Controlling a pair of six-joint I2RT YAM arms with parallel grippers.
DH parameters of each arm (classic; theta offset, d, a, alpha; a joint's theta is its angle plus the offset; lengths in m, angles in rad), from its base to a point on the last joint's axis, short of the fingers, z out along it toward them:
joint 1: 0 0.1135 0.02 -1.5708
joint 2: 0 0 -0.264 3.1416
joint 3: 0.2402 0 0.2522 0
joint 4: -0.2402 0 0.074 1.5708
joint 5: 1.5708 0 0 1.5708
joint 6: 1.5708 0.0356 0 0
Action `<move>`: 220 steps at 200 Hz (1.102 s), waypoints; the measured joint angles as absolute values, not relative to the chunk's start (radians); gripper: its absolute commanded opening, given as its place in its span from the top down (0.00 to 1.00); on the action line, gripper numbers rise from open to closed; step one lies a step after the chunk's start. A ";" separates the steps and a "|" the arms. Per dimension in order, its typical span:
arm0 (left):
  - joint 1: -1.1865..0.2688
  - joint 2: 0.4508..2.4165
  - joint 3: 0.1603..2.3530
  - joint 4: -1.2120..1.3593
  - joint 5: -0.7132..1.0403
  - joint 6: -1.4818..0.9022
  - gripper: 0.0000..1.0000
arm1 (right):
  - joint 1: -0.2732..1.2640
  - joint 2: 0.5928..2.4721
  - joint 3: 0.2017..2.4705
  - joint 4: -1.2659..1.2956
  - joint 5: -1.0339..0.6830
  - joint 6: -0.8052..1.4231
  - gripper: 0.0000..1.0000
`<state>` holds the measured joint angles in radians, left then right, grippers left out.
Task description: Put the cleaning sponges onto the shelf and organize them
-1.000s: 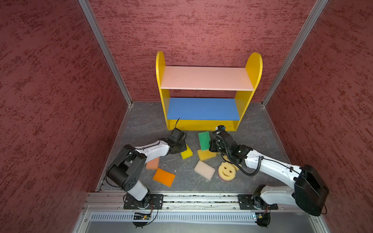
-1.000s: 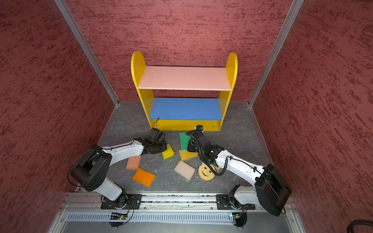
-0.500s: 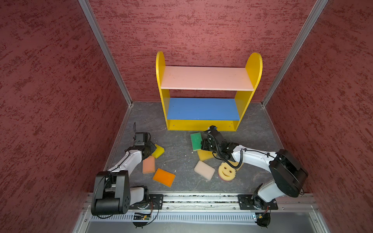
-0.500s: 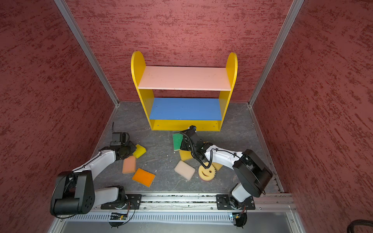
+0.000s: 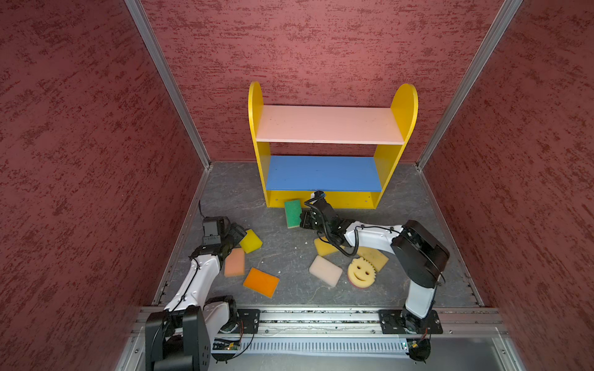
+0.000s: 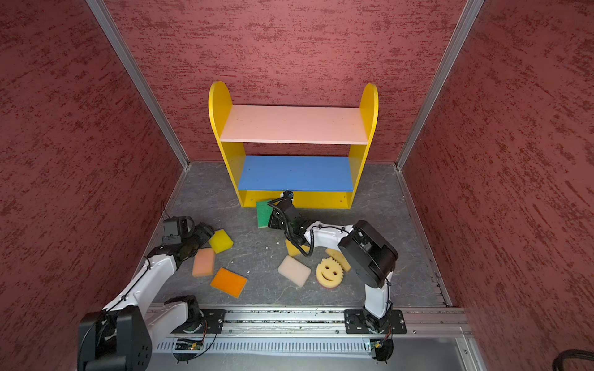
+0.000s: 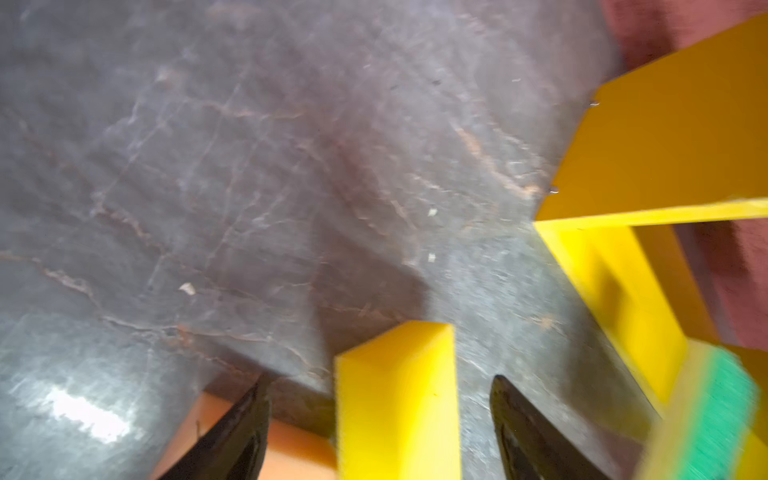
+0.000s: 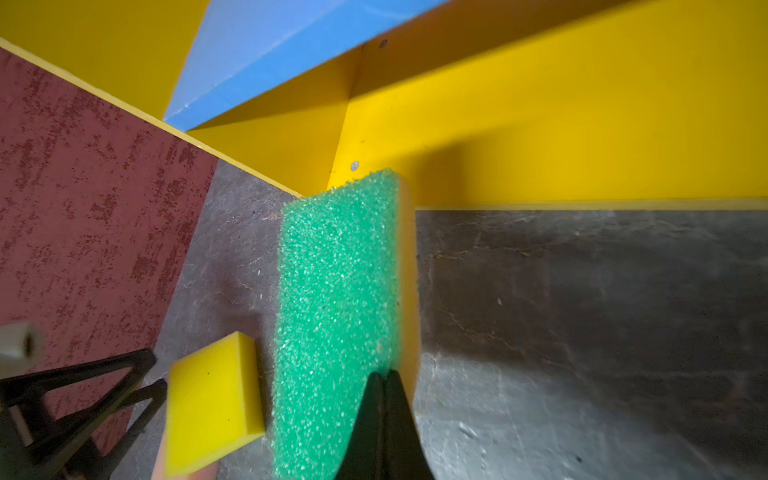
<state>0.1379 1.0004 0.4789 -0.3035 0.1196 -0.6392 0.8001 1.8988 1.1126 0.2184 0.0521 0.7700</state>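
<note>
Right gripper (image 8: 383,379): jaws pressed together, tips at the near end of the green sponge (image 8: 336,291), right on the seam between scrub face and yellow foam. Cannot tell whether any foam is nipped between them. The sponge's far end meets the yellow base board of the shelf (image 5: 353,199), near that board's left corner. Pink and blue boards bare.

Left gripper (image 7: 379,379): jaws spread wide, one on either side of the yellow sponge (image 5: 251,241), gaps on both sides, nothing gripped. That sponge sits near the left edge of the grey tabletop (image 5: 289,250), touching the peach sponge (image 5: 234,261). Orange sponge (image 5: 261,282) lies near them, toward the front edge.

Handling, by judgement: foam blocks, light and soft, squash easily, no breakage risk. A nip at one end will likely let a block droop or twist. Better to take it across the short sides at mid-length, jaws closed well in. Green scrub face looks rough and should resist slipping.
</note>
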 measured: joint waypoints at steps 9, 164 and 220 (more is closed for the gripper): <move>0.133 0.975 0.483 -0.314 0.124 -0.638 0.19 | 0.801 1.930 1.139 0.223 0.054 0.764 1.00; -0.228 1.028 0.570 -0.291 0.059 -0.689 0.62 | 0.780 2.182 1.376 0.348 0.240 0.728 1.00; -0.235 1.023 0.570 -0.301 0.044 -0.691 0.61 | 0.760 2.251 1.477 0.348 0.270 0.727 1.00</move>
<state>-0.2352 1.0225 0.5697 -0.3012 0.0437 -0.6910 0.7601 2.2505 1.4765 0.3481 0.2703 0.7273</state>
